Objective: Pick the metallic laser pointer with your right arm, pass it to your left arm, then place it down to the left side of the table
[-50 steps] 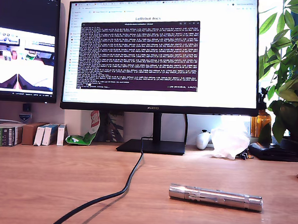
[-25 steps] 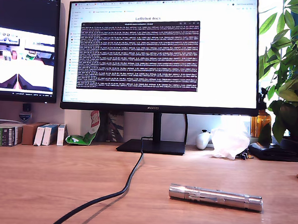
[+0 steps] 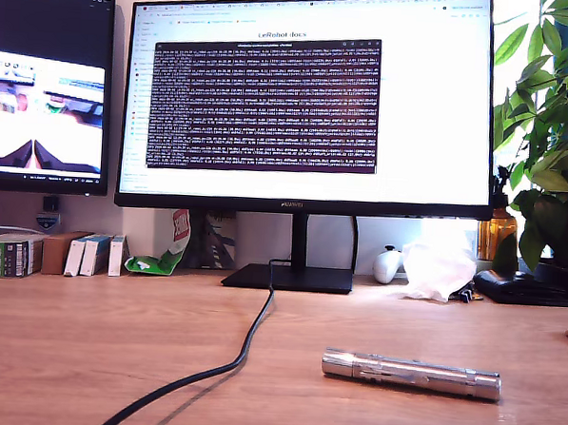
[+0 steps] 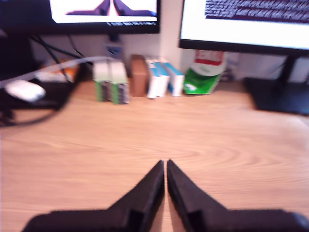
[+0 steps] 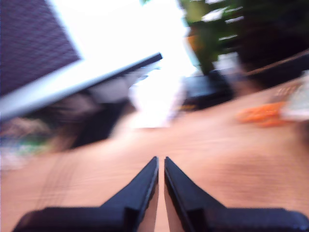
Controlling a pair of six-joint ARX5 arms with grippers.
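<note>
While the wide wood-grain counter (image 3: 86, 345) fills the lower part of the exterior view, a big monitor (image 3: 309, 100) stands at its back edge. A black cable (image 3: 228, 362) runs from the monitor's foot toward the front edge. The metallic laser pointer (image 3: 410, 373) lies flat near the front edge, toward the exterior view's right, apart from the cable. My first gripper (image 4: 165, 163) has its fingers nearly together over bare wood, holding nothing. My second gripper (image 5: 160, 159) shows the same narrow gap in a blurred picture, also holding nothing.
</note>
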